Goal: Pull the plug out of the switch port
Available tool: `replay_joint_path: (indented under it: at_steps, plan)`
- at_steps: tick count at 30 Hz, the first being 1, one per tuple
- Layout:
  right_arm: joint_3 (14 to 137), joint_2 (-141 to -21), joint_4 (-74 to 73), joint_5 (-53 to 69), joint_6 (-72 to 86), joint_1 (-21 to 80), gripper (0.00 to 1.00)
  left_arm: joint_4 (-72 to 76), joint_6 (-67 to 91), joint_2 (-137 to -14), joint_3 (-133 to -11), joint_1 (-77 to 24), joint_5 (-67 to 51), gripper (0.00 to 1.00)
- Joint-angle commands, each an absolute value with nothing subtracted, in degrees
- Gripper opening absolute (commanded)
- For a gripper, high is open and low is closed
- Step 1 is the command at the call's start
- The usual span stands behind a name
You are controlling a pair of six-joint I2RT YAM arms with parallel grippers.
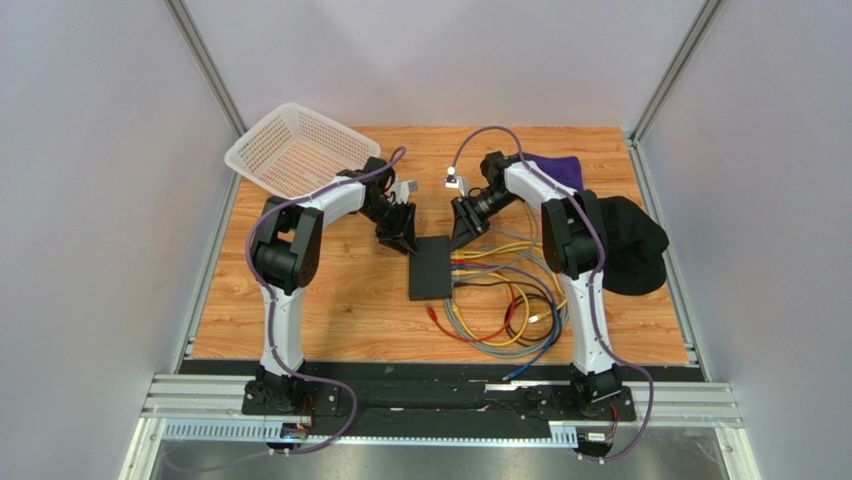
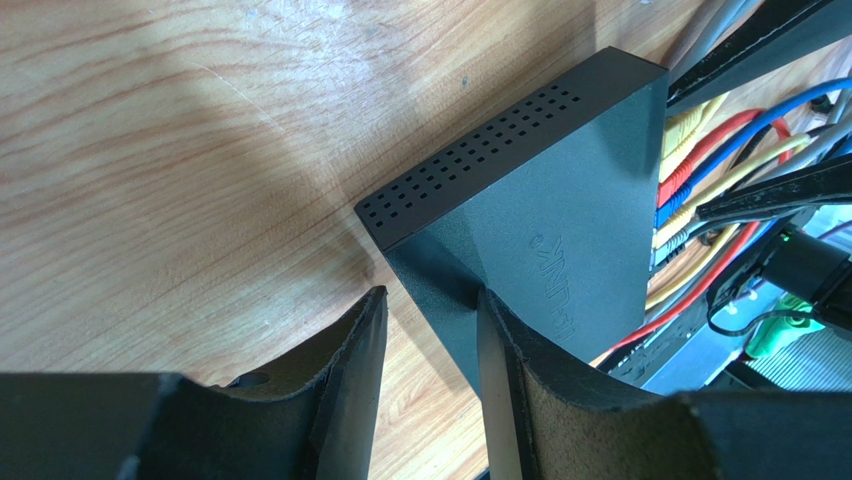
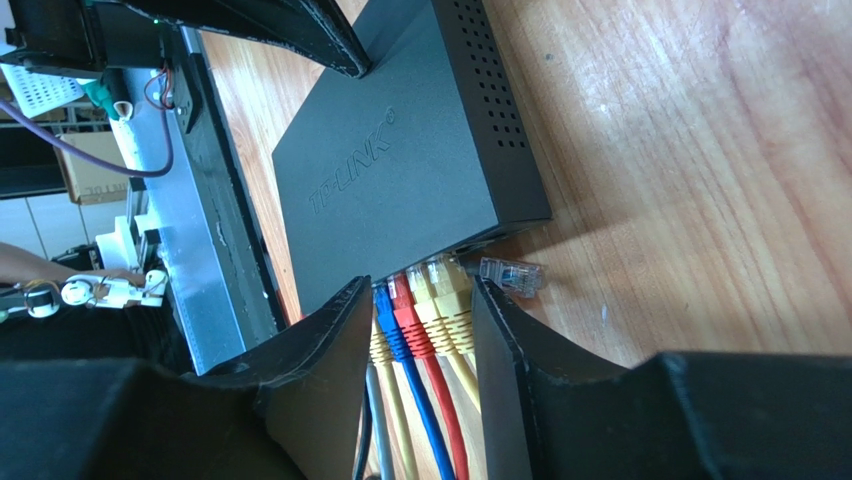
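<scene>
Right wrist view: found the right gripper point(image 3: 421, 290) with jaws apart, straddling the row of seated plugs point(image 3: 425, 305) (blue, red, then two yellow) right at the mouth of the ports; contact with the boots not readable. Judged no single plug picked out yet. Placed the switch point(image 3: 400, 170) directly ahead of those fingers, flat on the desk point(image 3: 700, 150), ports along the long edge facing the right arm, long axis crosswise to the gripper's reach. Reckoned the pull as straight back along the cables, away from that edge. Noted a loose clear plug point(image 3: 510, 275) on the wood just beside the switch's corner, out of any port. Saw the left gripper point(image 2: 432, 295) at a corner on the edge away from the ports, jaws closed on it, one finger over the lid, bare wood showing beside the other. Judged it clamped to brace. Rated the right arm far nearer the plugs. Read the switch as matte black plastic, sharp-edged, with rows of vent holes along its sides. Took the plug boots for ribbed rubbery sleeves, the cables point(image 1: 500, 300) for a slack coloured tangle, the desk for varnished wood grain.
</scene>
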State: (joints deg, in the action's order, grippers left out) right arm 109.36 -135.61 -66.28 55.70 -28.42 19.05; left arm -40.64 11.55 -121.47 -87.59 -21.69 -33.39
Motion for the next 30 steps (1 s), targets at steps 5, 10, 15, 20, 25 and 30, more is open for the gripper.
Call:
replay_joint_path:
  at_steps: [5,10,15,20,25,30]
  plan:
    - [111.7,-138.3,-72.2,60.0,-31.6,19.2,0.4,-43.1,9.6,-123.3,-85.5,-23.1,-25.3,0.46]
    - [112.8,-139.9,-72.2,59.8,-31.1,19.3,0.41,-43.1,9.5,-123.4,-85.5,-23.2,-25.2,0.46]
    - [113.5,-141.3,-72.2,58.4,-30.2,19.2,0.4,-43.1,9.6,-123.3,-85.6,-23.4,-25.0,0.46]
    - [113.5,-142.2,-72.1,59.4,-29.6,19.2,0.38,-43.2,9.4,-123.3,-85.6,-23.4,-24.9,0.46]
    - [114.0,-143.0,-72.1,60.3,-28.5,18.9,0.4,-43.2,9.4,-123.4,-85.6,-23.5,-24.8,0.46]
    - [115.0,-143.9,-71.2,61.1,-25.9,18.0,0.4,-43.2,9.3,-123.3,-85.6,-23.5,-24.8,0.46]
